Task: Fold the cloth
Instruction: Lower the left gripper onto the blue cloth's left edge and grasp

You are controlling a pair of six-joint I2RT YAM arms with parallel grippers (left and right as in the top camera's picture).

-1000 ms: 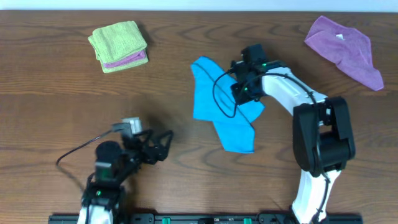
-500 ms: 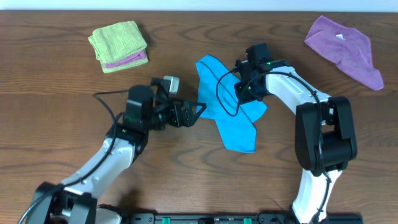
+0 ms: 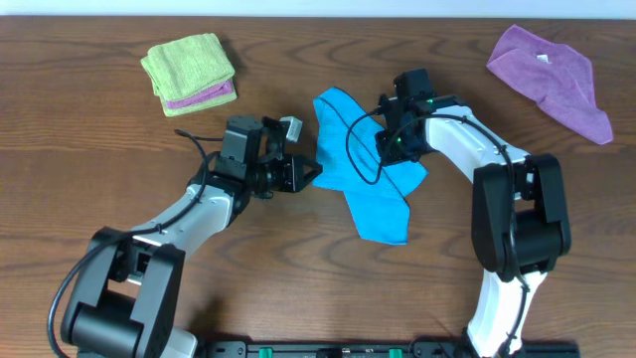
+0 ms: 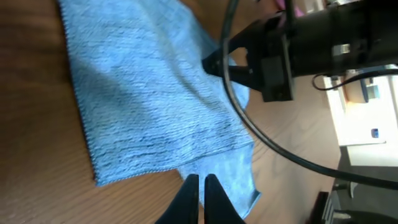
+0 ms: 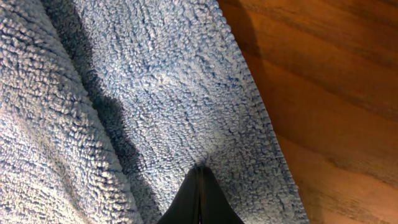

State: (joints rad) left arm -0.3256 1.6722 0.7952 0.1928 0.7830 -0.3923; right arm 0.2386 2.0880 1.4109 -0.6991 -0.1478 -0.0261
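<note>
The sky-blue cloth (image 3: 363, 184) lies crumpled at the table's middle, one flap pointing to the far left and one toward the front. My left gripper (image 3: 312, 171) is at its left edge. In the left wrist view that gripper (image 4: 200, 182) is shut, its tips empty above the edge of the cloth. My right gripper (image 3: 391, 151) sits on the cloth's far right part. It (image 5: 199, 169) is shut on the terry cloth (image 5: 155, 93), which puckers at the tips. The right gripper (image 4: 214, 62) also shows across the cloth in the left wrist view.
A lime-green folded cloth (image 3: 189, 70) lies at the far left, and a purple cloth (image 3: 552, 75) at the far right. The right arm's black cable (image 3: 350, 149) loops over the blue cloth. The right arm's white body (image 3: 512, 209) stands at the right.
The left arm has swung from the front left up to the cloth's left edge, and its open jaws have shut there. The right gripper keeps its hold, barely shifted.
</note>
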